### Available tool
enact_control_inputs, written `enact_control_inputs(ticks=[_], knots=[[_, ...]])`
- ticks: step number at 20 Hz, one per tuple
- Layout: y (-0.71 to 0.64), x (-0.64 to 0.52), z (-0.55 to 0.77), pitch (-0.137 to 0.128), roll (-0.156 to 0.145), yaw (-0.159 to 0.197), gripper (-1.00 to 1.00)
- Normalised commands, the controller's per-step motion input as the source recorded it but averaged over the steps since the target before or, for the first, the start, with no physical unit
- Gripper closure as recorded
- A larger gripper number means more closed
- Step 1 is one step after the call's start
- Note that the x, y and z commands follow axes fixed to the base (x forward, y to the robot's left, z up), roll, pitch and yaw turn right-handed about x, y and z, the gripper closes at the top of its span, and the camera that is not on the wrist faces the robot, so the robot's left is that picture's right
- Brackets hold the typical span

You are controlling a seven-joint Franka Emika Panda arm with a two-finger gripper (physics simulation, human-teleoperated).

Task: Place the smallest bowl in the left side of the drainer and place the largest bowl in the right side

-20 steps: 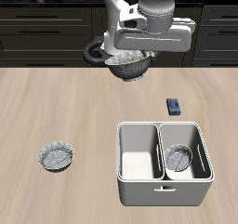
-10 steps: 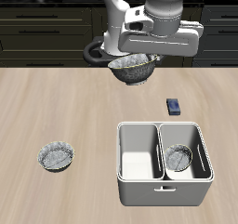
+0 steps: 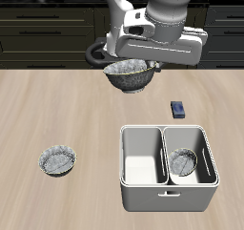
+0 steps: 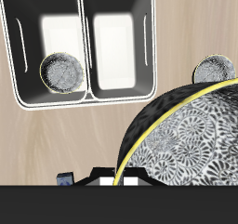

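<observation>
My gripper (image 3: 140, 64) is shut on the rim of the largest bowl (image 3: 129, 74), a wide grey speckled bowl held in the air above the back of the table. In the wrist view this bowl (image 4: 186, 139) fills the foreground, tilted, just under the fingers. The drainer (image 3: 168, 198) stands near the table's front edge. The smallest bowl (image 3: 184, 161) lies in the compartment below the small blue block, and it also shows in the wrist view (image 4: 61, 72). The other compartment (image 3: 141, 157) holds nothing.
A third, mid-sized grey bowl (image 3: 57, 161) rests on the table away from the drainer; it shows past the held bowl (image 4: 212, 70) in the wrist view. A small dark blue block (image 3: 177, 109) lies just behind the drainer. Dark cabinets run along the back.
The held bowl has shifted slightly sideways and a little lower as the wrist turned. The bowls on the table and in the drainer have not moved.
</observation>
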Motion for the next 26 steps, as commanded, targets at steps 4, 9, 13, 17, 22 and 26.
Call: enact_control_inputs(ticks=[4,9,13,17,22,26], knots=[[-0.12,0.28,0.08,0.002,-0.049,-0.003,1.00],[-0.08,0.24,-0.03,0.016,-0.034,0.007,1.00],[0.03,0.31,-0.05,0.031,-0.013,-0.001,1.00],[0.13,0.19,-0.06,0.024,-0.011,0.008,1.00],[0.16,0.12,-0.07,0.005,0.036,0.024,1.00],[0.05,0.20,-0.04,0.002,0.035,-0.016,1.00]])
